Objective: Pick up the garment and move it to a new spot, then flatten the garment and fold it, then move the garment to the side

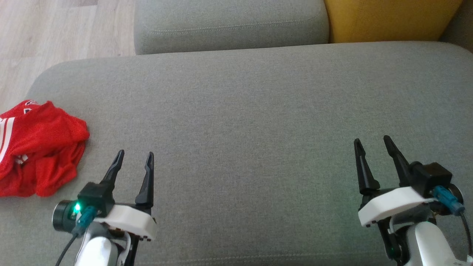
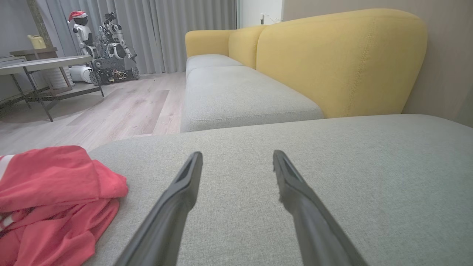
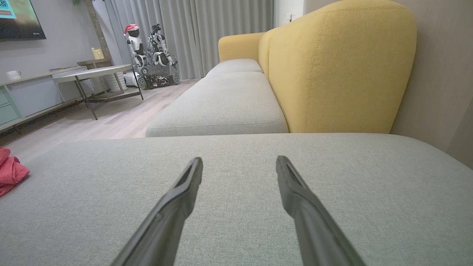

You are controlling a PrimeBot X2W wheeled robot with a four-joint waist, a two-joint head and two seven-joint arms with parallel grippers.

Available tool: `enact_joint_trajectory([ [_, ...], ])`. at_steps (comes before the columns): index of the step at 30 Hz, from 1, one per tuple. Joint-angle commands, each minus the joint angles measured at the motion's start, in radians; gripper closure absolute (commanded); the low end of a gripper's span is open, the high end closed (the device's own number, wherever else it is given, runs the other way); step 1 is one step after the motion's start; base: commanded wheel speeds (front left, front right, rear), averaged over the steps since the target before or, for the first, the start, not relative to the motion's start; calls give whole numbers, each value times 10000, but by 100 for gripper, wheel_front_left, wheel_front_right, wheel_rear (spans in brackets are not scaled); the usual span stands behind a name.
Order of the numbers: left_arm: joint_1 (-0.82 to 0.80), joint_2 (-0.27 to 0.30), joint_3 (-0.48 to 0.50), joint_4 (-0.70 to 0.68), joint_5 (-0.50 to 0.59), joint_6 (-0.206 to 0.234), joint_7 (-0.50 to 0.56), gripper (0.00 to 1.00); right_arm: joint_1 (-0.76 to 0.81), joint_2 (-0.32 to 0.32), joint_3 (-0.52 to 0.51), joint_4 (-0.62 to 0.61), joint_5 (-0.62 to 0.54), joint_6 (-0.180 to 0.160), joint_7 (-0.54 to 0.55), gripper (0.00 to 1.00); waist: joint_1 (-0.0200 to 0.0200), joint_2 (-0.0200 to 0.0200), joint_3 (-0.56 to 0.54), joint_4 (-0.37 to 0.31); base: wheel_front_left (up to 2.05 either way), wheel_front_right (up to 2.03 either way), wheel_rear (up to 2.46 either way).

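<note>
None of the three steps looks done, by my reckoning. The garment [image 1: 38,147] lies crumpled in a red heap at the left edge of the head view, on the grey seat cushion [image 1: 258,111], not yet lifted, flattened or folded. My left gripper [image 1: 135,152] sits at lower left, near the heap but not touching it, fingers spread and empty. My right gripper [image 1: 371,139], at lower right, is likewise spread and empty, well apart from the cloth. From above I get the heap's outline and its white stripes. My left wrist view adds how the folds bunch up, at its lower left. My right wrist view catches a red sliver at its left edge and a television [image 3: 20,18] at upper left.
</note>
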Motion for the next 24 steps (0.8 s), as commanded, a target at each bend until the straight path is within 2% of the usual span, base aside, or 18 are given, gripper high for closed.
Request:
enact_joint_trajectory([
  [1, -604, 132, 329, -243, 111, 32, -122, 0, -419, -26, 197, -397, -69, -7, -153, 0, 0, 0, 8, 6, 0, 0, 0],
  [8, -639, 54, 434, -70, -107, -26, -122, 0, -433, -21, 77, -318, 311, -7, -149, 0, 0, 0, 40, 23, 0, 0, 0],
  [24, -723, 23, 502, 94, -210, -48, -122, 0, -361, -19, -162, -245, 261, -7, -114, 0, 0, 0, 3, 126, 0, 0, 0],
])
